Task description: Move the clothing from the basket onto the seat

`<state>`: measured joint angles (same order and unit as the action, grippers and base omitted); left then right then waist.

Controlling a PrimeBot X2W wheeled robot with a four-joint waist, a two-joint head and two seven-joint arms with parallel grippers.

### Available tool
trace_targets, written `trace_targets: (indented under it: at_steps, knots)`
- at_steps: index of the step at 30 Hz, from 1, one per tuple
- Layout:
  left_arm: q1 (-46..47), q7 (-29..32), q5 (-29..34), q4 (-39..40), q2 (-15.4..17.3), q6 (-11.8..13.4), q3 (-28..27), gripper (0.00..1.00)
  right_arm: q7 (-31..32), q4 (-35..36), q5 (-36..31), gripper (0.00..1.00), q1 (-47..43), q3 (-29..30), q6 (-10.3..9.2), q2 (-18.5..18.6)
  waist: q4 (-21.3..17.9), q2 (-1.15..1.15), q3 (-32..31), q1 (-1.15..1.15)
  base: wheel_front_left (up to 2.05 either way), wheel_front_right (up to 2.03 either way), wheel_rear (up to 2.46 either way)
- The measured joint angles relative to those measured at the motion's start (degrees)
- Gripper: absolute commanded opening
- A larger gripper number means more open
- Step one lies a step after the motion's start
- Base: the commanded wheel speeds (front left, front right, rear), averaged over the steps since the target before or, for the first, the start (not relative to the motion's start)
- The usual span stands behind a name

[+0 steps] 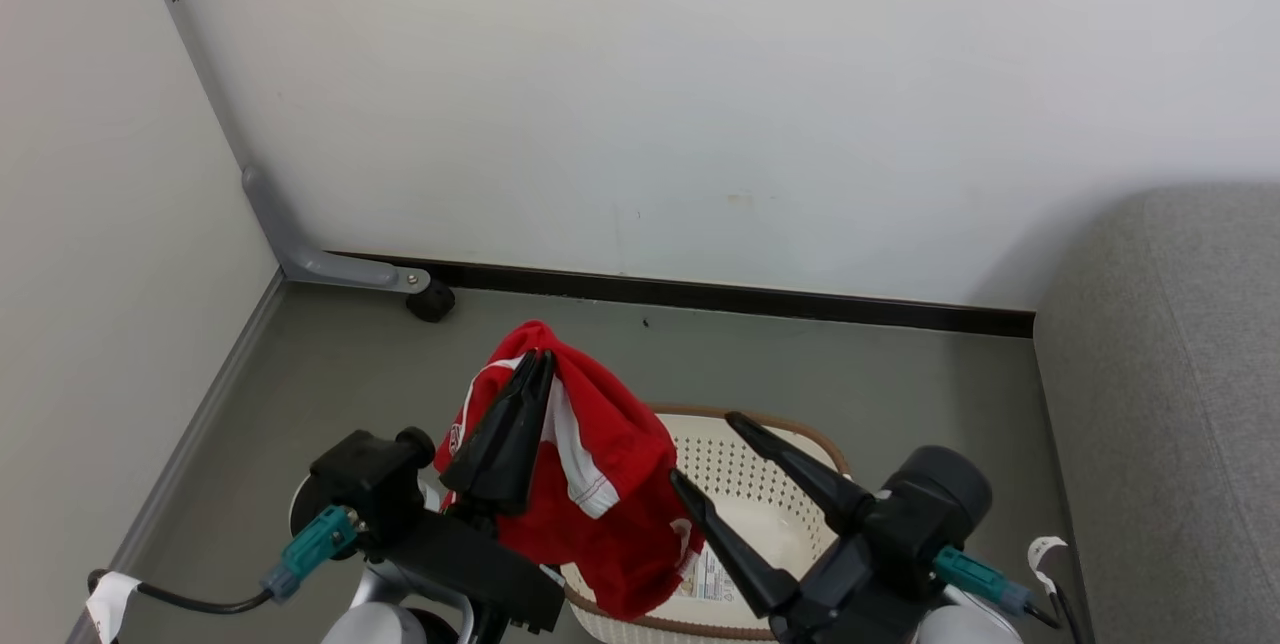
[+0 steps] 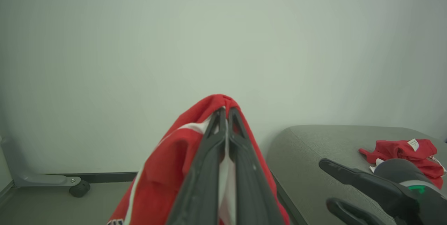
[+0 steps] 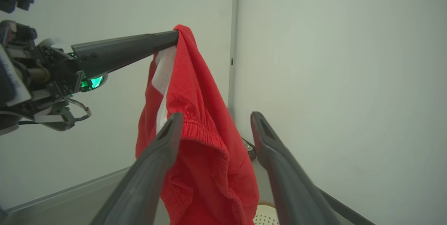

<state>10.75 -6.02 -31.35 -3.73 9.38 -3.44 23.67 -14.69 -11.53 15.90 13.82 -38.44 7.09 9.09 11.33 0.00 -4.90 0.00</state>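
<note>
A red garment with white trim (image 1: 610,484) hangs from my left gripper (image 1: 540,359), which is shut on its top fold (image 2: 223,104) and holds it up above the basket (image 1: 800,444). The cream perforated basket sits on the floor below, its inside showing a paper label (image 1: 712,576). My right gripper (image 1: 708,449) is open with nothing between its fingers, just right of the hanging cloth (image 3: 199,113). The grey seat (image 1: 1170,404) lies to the right; a second red garment (image 2: 405,153) rests on it in the left wrist view.
A white wall (image 1: 700,94) stands close behind the basket, with a dark baseboard (image 1: 760,299). A grey metal bracket with a black caster (image 1: 432,301) sits in the left corner. Grey floor (image 1: 330,374) spreads to the left.
</note>
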Motion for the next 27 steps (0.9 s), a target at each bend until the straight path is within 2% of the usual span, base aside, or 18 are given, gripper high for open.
trace_targets:
  at_steps: [10,16,26,27]
  knots:
    - [0.43,2.88,0.01,2.05,-0.79,0.42,1.99,0.0,0.0,-2.46,1.91,1.0,6.43,-9.03,0.0,-0.38,0.57,0.0,0.76,0.0,0.0,0.0,0.0]
    - [0.65,4.04,0.1,3.56,-1.56,0.41,3.48,0.0,0.0,-3.6,3.01,1.0,9.05,-10.37,0.04,-0.37,1.14,0.0,1.37,0.0,0.0,0.0,0.0]
    - [0.65,6.06,0.1,7.91,-1.69,0.25,5.48,0.0,-0.01,-6.57,4.17,1.0,10.28,-10.39,0.04,2.2,1.48,0.0,1.65,0.0,0.0,0.0,0.0]
    - [0.62,6.38,0.05,8.27,-1.71,-0.11,5.7,0.0,-0.01,-6.93,4.49,0.93,10.27,-10.26,0.05,2.18,1.46,0.0,1.65,0.0,0.0,0.0,0.0]
